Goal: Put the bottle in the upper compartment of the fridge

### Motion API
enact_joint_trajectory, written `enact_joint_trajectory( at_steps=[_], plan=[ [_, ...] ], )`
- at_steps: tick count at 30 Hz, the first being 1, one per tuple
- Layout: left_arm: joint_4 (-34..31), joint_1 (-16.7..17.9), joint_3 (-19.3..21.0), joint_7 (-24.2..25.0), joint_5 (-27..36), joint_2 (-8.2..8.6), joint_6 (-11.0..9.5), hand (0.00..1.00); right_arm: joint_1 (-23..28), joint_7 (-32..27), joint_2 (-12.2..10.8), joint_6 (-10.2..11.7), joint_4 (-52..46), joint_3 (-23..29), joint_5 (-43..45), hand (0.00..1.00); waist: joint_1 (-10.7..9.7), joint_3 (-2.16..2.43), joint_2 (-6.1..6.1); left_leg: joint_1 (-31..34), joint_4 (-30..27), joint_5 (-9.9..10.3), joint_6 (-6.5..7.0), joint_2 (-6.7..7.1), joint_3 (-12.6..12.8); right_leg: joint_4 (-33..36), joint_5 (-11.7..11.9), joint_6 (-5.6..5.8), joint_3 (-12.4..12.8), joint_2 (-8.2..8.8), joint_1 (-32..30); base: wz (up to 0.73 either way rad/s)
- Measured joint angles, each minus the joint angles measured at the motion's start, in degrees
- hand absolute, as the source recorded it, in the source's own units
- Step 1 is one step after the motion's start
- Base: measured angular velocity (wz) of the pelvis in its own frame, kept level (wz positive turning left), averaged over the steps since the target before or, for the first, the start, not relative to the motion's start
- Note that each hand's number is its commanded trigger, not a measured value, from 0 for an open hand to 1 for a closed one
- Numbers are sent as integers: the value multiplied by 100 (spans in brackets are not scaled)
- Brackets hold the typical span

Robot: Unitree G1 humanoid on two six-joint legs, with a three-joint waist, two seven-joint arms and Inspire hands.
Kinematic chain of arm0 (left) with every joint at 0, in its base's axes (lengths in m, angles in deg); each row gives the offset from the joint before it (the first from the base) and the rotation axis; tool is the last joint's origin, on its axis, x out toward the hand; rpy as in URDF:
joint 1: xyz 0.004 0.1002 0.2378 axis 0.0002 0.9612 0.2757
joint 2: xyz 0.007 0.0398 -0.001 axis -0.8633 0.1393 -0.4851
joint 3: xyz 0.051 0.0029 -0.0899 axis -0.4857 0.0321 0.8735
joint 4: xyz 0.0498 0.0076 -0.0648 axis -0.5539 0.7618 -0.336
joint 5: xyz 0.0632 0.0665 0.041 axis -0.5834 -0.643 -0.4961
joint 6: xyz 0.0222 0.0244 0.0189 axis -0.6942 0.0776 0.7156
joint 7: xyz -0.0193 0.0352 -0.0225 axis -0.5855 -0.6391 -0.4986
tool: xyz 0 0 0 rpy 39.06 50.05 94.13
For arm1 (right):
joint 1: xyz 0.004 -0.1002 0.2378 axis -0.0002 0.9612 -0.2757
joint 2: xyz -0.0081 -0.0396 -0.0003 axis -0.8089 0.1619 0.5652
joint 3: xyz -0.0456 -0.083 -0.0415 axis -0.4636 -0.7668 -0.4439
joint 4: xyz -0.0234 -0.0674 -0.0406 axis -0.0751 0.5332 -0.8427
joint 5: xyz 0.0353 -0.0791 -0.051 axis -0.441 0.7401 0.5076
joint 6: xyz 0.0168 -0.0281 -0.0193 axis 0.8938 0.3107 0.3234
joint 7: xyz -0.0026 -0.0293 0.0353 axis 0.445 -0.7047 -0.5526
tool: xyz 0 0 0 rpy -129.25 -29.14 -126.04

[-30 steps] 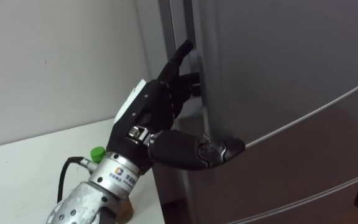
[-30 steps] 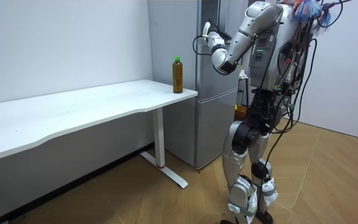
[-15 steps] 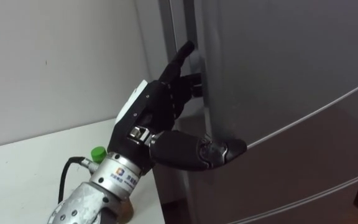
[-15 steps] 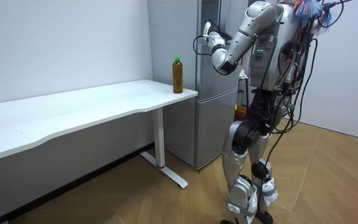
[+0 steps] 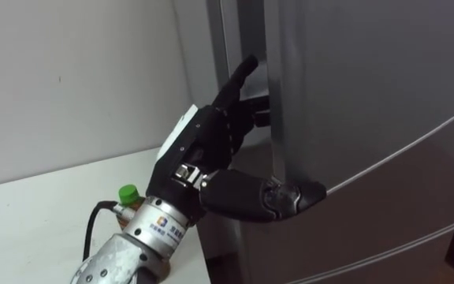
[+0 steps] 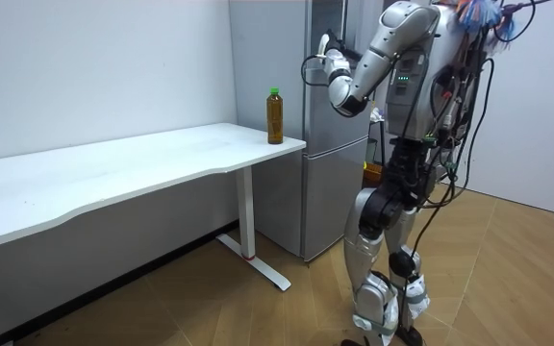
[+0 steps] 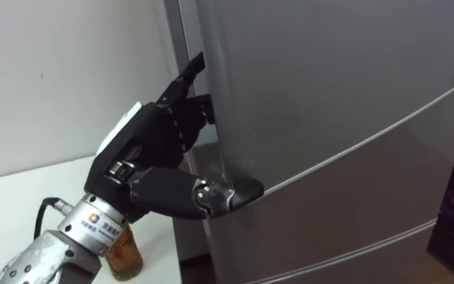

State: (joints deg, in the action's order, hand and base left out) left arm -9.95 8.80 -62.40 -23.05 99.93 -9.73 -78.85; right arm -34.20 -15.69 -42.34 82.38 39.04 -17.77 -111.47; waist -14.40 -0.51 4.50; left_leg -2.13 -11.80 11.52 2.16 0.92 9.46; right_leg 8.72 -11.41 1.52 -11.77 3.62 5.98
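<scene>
The green-capped bottle [image 6: 275, 115] of brown liquid stands upright on the worktop [image 6: 142, 159] corner beside the fridge [image 6: 325, 192], while the left robot hand [image 5: 202, 148] hooks curled fingers round the upper door's [image 5: 369, 79] edge, thumb on its front, one finger straight.

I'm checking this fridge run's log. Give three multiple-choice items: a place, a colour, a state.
1. Where is the bottle? A on the table; B in the fridge; C on the floor.
2. Its cap is: A red; B green; C white.
3. The left robot hand: A hangs idle; B holds the bottle; C grips the fridge door by its edge.
1 A: it stands on the white table's end. 2 B: green shows by the wrist. 3 C: fingers curl round the edge, thumb on front.
</scene>
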Motion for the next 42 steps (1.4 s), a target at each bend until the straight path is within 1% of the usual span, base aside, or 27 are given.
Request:
enact_joint_trajectory(
  at_steps=[8,9,10,11,12,14,15,18,19,20,23,26,27,28,30,31,33,36,42],
  plan=[
    [0,0,-108,85,9,0,-51,0,-6,13,38,8,37,-5,-5,0,-9,5,9,2,3,-5,35,0,-2,1,12,6,-2,3,-13,0],
    [0,0,-147,86,29,-2,-75,0,1,11,55,9,35,-5,-21,0,-13,7,11,2,4,4,51,-1,-9,1,14,9,-1,2,-15,0],
    [0,0,-197,86,45,-4,-107,0,22,3,76,18,36,-6,-69,0,-14,20,30,0,5,10,62,-1,-11,1,20,17,2,2,-14,0],
    [0,0,-219,86,78,-4,-119,0,39,-3,87,29,34,-6,-90,0,-14,20,31,-1,5,12,64,-1,-12,3,25,21,8,3,-14,0],
    [0,0,-271,86,139,-9,-148,0,75,-15,109,69,33,-8,-129,0,-14,30,46,-1,5,15,71,0,-4,11,40,27,23,3,-12,-5],
    [0,6,-357,90,209,-19,-216,0,128,-27,148,74,31,-12,-195,0,-18,23,36,0,8,21,85,1,6,11,62,37,44,3,-12,-6],
    [1,10,-428,91,320,-38,-250,0,156,-52,172,78,32,-15,-207,0,-21,30,49,0,8,26,93,4,17,10,69,44,57,6,-13,-3],
    [4,10,-565,147,594,-95,-359,0,160,-87,191,89,39,-20,-211,0,-39,24,47,1,6,37,111,2,64,7,86,55,87,10,-27,-6],
    [4,10,-628,216,684,-105,-400,0,161,-95,191,109,39,-20,-209,0,-55,15,34,9,5,41,118,2,72,7,93,59,95,11,-35,-6],
    [4,10,-662,251,704,-109,-421,0,158,-111,191,116,39,-21,-211,0,-63,27,54,13,4,42,120,2,81,9,97,62,99,13,-38,-6],
    [5,8,-820,505,795,-105,-493,0,148,-184,191,119,39,-29,-226,0,-98,25,90,-5,10,49,129,-6,136,20,108,66,160,10,-40,-11],
    [16,7,-1004,908,823,-93,-498,0,152,-196,195,119,39,-37,-252,0,-128,17,110,-57,44,49,127,-25,211,39,118,55,235,-5,-19,-14],
    [42,5,-1070,1127,823,-94,-498,0,153,-198,206,120,37,-93,-300,0,-149,13,117,-67,52,51,125,-31,234,41,121,52,235,-8,-6,-10],
    [76,5,-1135,1355,822,-95,-497,0,152,-198,215,125,34,-163,-386,0,-184,6,127,-81,59,52,125,-32,241,45,122,51,237,-8,1,-7],
    [119,5,-1264,1629,821,-117,-489,0,151,-198,222,126,28,-219,-457,0,-217,-13,148,-104,85,52,125,-37,271,83,122,50,260,-7,-10,-8],
    [171,5,-1321,1767,818,-126,-476,0,147,-198,222,127,24,-247,-472,0,-227,-26,155,-127,88,52,126,-40,288,90,122,50,317,-11,-18,-11],
    [263,5,-1322,1965,817,-137,-445,0,146,-201,216,127,21,-260,-501,0,-257,-32,162,-144,87,52,125,-39,302,90,120,51,374,-21,-31,-11],
    [310,6,-1322,2115,816,-159,-413,0,161,-262,209,122,31,-286,-687,0,-268,-37,155,-171,87,47,123,-37,309,62,114,54,377,-24,-42,-4],
    [343,7,-1320,2231,811,-272,-413,0,173,-310,197,128,29,-312,-716,0,-262,-52,132,-214,104,46,120,-31,314,1,115,54,380,-30,-2,0]
  ],
)
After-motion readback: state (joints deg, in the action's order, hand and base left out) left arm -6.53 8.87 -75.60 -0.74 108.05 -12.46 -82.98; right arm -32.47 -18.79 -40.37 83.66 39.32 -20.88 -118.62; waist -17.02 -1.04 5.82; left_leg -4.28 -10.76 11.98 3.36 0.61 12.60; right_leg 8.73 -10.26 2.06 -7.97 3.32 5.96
